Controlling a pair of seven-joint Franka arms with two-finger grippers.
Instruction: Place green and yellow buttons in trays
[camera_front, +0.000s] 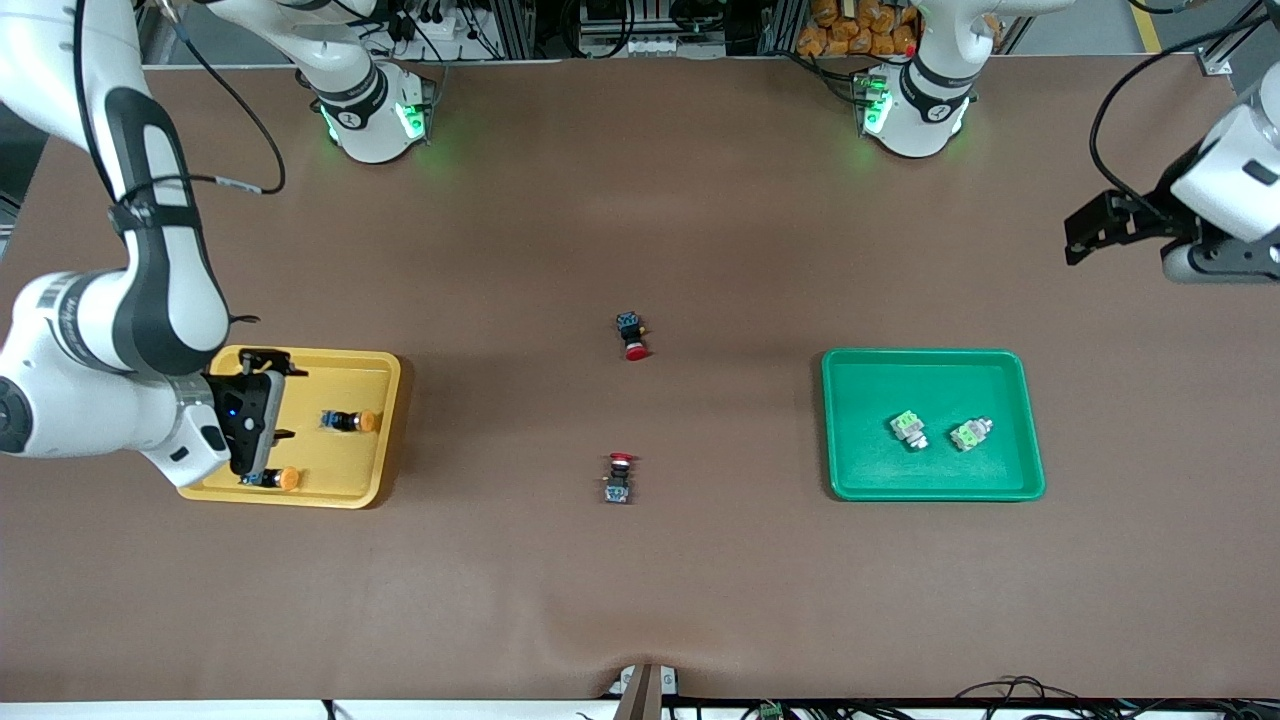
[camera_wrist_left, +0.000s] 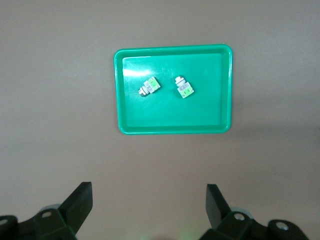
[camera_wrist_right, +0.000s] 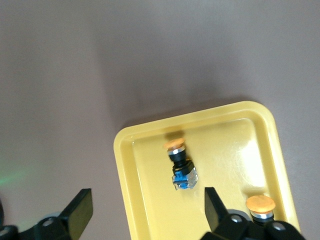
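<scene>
The yellow tray (camera_front: 330, 380) lies toward the right arm's end of the table with two orange-yellow buttons in it, one (camera_front: 350, 421) and one (camera_front: 278, 479) nearer the front camera. My right gripper (camera_front: 262, 420) hangs open and empty over this tray. The right wrist view shows the tray (camera_wrist_right: 230, 145), one button (camera_wrist_right: 180, 167) and the other's cap (camera_wrist_right: 260, 205) beside a fingertip (camera_wrist_right: 215, 205). The green tray (camera_front: 930, 385) holds two light-green buttons (camera_front: 908, 430) (camera_front: 970, 433). My left gripper (camera_front: 1085, 235) is open, raised over bare table at the left arm's end. Its wrist view shows the green tray (camera_wrist_left: 200, 110) and both buttons (camera_wrist_left: 150, 87) (camera_wrist_left: 184, 87).
Two red-capped black switches lie on the brown table between the trays, one (camera_front: 632, 337) farther from the front camera and one (camera_front: 618, 478) nearer. The arm bases stand along the table's edge farthest from the front camera.
</scene>
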